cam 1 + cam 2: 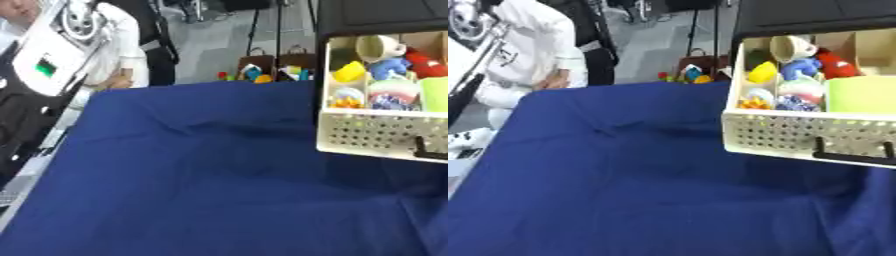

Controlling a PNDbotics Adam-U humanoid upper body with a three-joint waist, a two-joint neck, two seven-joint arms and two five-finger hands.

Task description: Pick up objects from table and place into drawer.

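At the right edge of the counter, the pulled-out white perforated plastic drawer (798, 131) with a black handle (852, 156) already holds a cream mug (791, 47), a yellow piece (763, 71), blue and red toys and a light green container (861, 94). I see nothing loose on the blue cloth-covered counter (201, 175), so I judge the picking nearly done; I would scan before reaching. I cannot tell either robot hand's state or its exact place relative to the drawer.

Open drawer (798, 135) at table's (640, 175) far right, cup (791, 47) and toys inside.
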